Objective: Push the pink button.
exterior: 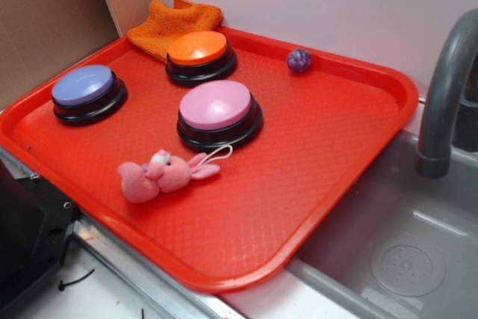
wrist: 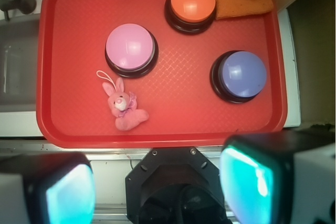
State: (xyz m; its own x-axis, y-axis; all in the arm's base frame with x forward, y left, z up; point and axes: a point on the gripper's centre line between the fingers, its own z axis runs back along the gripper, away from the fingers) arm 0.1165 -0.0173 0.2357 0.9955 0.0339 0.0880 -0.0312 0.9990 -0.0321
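Observation:
The pink button (exterior: pixel 216 104) (wrist: pixel 130 46), pale pink dome on a black round base, stands near the middle of the red tray (exterior: pixel 314 147) (wrist: pixel 68 9). In the wrist view my gripper (wrist: pixel 157 190) hangs high above the tray's near edge, over the robot's black base, well short of the button. Its two teal-padded fingers (wrist: pixel 68 195) stand wide apart with nothing between them. The gripper does not show in the exterior view.
On the tray also stand an orange button (exterior: pixel 197 48) (wrist: pixel 192 1) and a lavender-blue button (exterior: pixel 84 85) (wrist: pixel 242 74). A pink plush bunny (exterior: pixel 160 175) (wrist: pixel 124 106) lies beside the pink button. An orange cloth (exterior: pixel 175 20), a small purple ball (exterior: pixel 299 60), and a grey sink with faucet (exterior: pixel 441 102) are nearby.

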